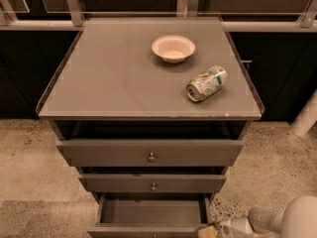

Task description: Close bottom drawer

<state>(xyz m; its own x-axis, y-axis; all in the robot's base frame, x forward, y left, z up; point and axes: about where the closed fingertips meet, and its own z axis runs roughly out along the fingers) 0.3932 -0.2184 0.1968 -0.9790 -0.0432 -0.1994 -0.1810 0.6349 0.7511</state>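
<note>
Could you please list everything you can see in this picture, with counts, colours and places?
Cabinet: one, grey-brown, centre.
Bowl: one, cream, back of the cabinet top.
Can: one, silver and green, on its side, right part of the top.
Top drawer: one, grey-brown, under the top.
Middle drawer: one, grey-brown, below it.
Bottom drawer: one, grey-brown, lowest, pulled open.
Floor: speckled beige, around the cabinet.
Arm: one, pale, bottom right corner.
Hand: one, pale, by the bottom drawer's front right corner.

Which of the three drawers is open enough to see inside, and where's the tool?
The bottom drawer: its inside floor shows, while the middle drawer and top drawer show only fronts. The tool is by its front right corner.
</note>
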